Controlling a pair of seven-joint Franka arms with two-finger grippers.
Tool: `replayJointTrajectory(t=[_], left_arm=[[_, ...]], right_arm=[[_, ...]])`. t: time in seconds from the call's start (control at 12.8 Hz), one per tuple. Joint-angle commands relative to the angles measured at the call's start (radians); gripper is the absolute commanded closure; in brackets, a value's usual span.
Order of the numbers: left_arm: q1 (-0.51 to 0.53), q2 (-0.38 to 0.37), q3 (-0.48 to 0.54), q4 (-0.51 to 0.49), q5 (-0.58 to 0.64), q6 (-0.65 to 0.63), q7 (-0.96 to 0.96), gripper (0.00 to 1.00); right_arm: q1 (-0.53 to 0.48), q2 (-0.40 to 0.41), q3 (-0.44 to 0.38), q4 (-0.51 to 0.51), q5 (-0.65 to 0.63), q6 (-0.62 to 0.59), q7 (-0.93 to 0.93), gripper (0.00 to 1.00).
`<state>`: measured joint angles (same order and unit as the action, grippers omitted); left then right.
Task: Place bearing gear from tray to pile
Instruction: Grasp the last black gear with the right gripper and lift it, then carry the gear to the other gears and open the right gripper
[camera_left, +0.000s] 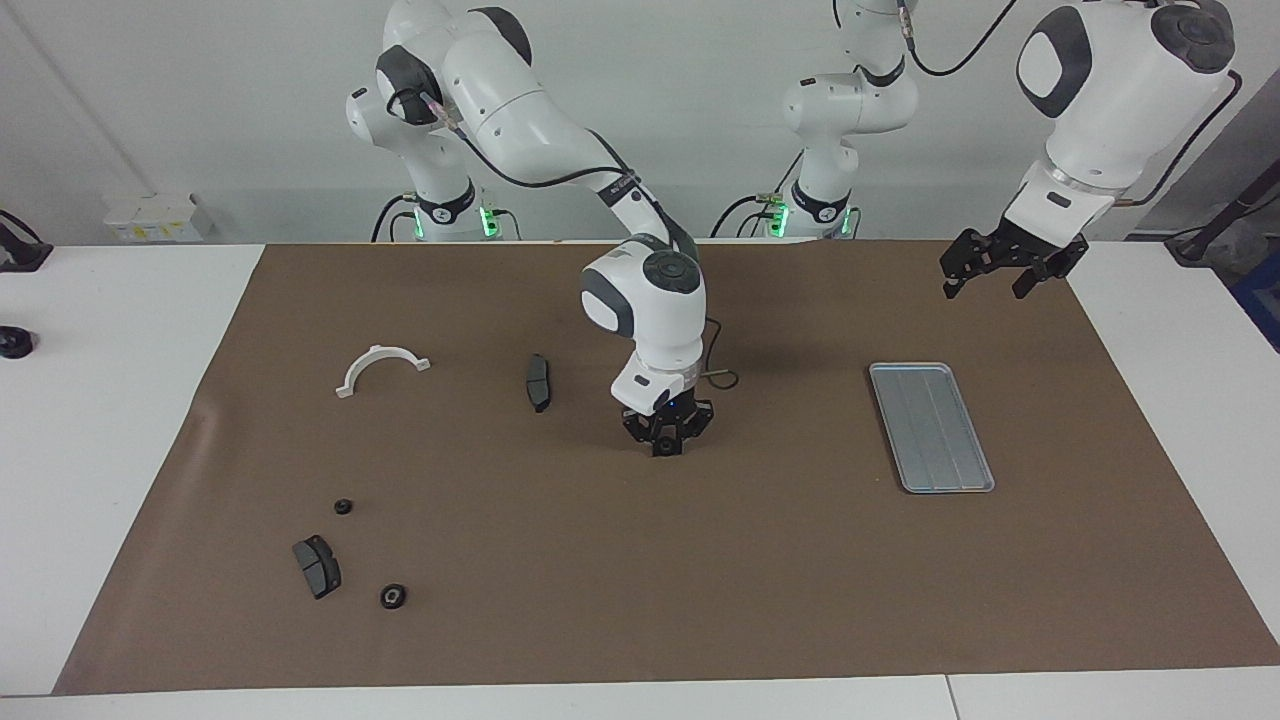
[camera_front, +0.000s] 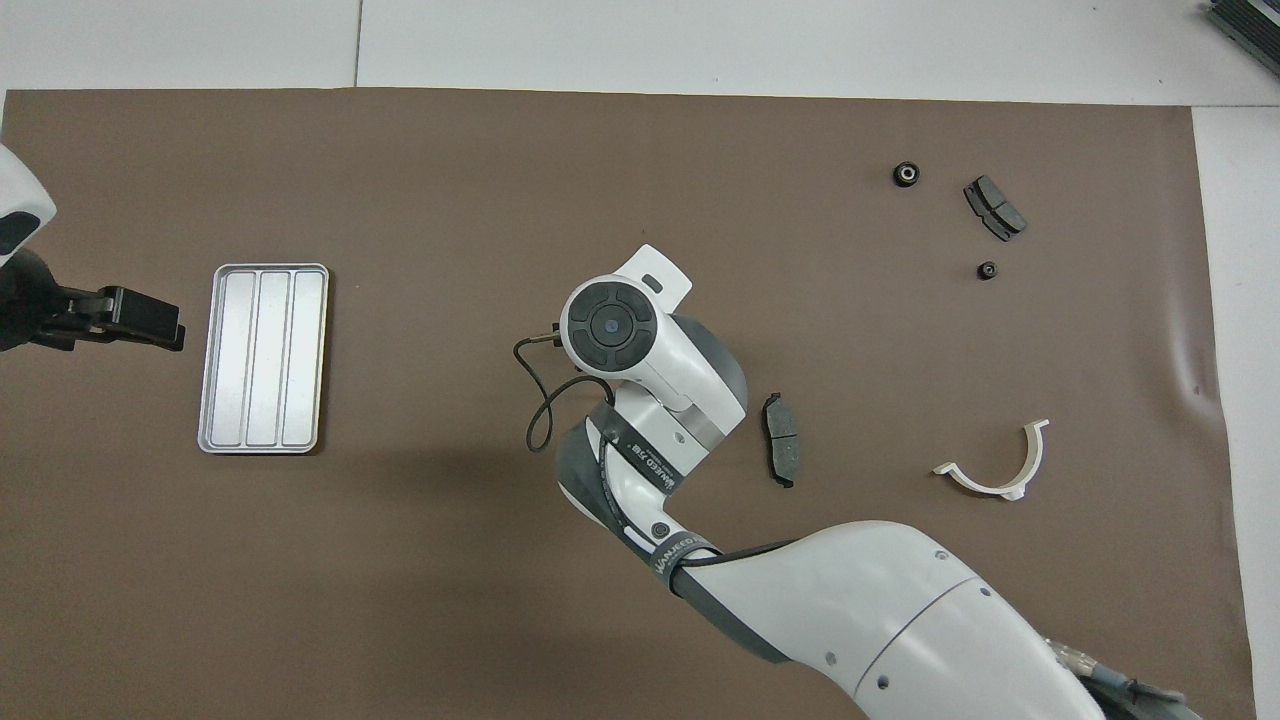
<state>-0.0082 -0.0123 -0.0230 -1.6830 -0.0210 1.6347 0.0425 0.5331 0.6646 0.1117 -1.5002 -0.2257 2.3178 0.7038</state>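
Facing view shows the right gripper (camera_left: 666, 440) low over the middle of the brown paper mat (camera_left: 560, 560), pointing straight down. A small dark round shape sits at its tip. It may be a black ring-like bearing gear, but I cannot tell whether the fingers are clamped on it or stand apart. In the overhead view the white wrist covers the tip entirely.

Just beside this gripper, toward the right arm's end of the table, lies a dark grey curved brake pad (camera_left: 538, 382), and past that a white plastic half-ring (camera_left: 380, 368). The pile of small black round rings (camera_left: 393, 596) is well apart from the gripper, near the corner formed by the right arm's end and the table edge farthest from the robots. Only two rings show there, with a second dark grey brake pad (camera_left: 316, 566) between them.

The flat grey ridged metal tray (camera_left: 930, 425) lies toward the left arm's end and looks empty. The left gripper (camera_left: 1010, 268) waits with its fingers apart over the mat's edge near the tray.

If a gear is held, the step is the carry. It should be lifted enough to pass above the near brake pad, then set down low beside the two rings rather than on the pad between them, so it does not roll.
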Motion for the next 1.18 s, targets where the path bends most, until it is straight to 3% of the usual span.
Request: replayJointTrajectory(t=[0.0,0.55,0.78,1.1], left_arm=[[0.004,-0.024,-0.002,-0.026,0.000,-0.003,0.005,0.00],[0.004,-0.024,-0.002,-0.026,0.000,-0.003,0.005,0.00],[0.004,-0.024,-0.002,-0.026,0.000,-0.003,0.005,0.00],[0.004,-0.024,-0.002,-0.026,0.000,-0.003,0.005,0.00]], right_arm=[[-0.024,-0.039,0.006,-0.023,0.008,0.011,0.010,0.84],[-0.246,-0.053,0.008,0.021,0.011,-0.005,-0.124,0.86],[-0.372,-0.051,0.009,0.020,0.011,-0.079,-0.237,0.86],[-0.456,-0.049,0.008,0.011,0.020,-0.081,-0.322,0.86]])
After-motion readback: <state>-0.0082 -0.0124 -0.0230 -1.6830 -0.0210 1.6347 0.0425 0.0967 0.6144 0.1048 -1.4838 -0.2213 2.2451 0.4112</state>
